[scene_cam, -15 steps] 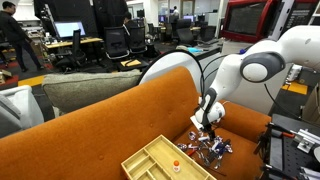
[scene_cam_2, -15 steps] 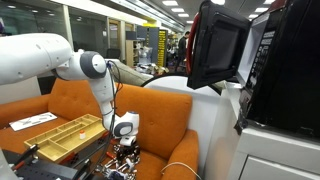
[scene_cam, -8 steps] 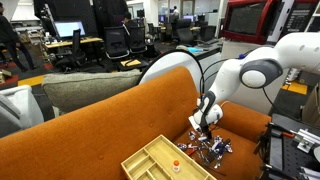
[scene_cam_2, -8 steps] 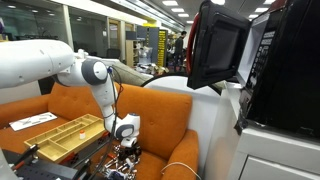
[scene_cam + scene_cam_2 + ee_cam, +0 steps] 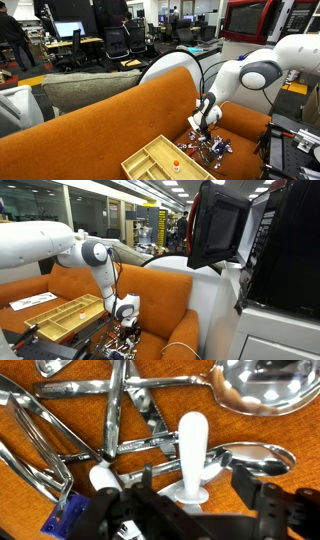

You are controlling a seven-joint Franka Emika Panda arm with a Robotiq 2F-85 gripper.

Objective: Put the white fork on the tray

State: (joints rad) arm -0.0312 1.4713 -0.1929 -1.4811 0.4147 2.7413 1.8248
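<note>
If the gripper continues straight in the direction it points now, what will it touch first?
Most likely the white fork: in the wrist view its handle lies centred between the open jaws of the gripper, among the metal cutlery. Depth is hard to judge.

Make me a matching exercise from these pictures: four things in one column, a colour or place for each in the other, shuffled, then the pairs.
Things:
1. tray
2. white fork
3. big spoon
4. sofa

Descriptions:
A. shiny metal, top right of the wrist view
B. orange
C. pale wood, split into compartments
D. white handle, middle of the wrist view

Pairs: 1-C, 2-D, 3-A, 4-B
</note>
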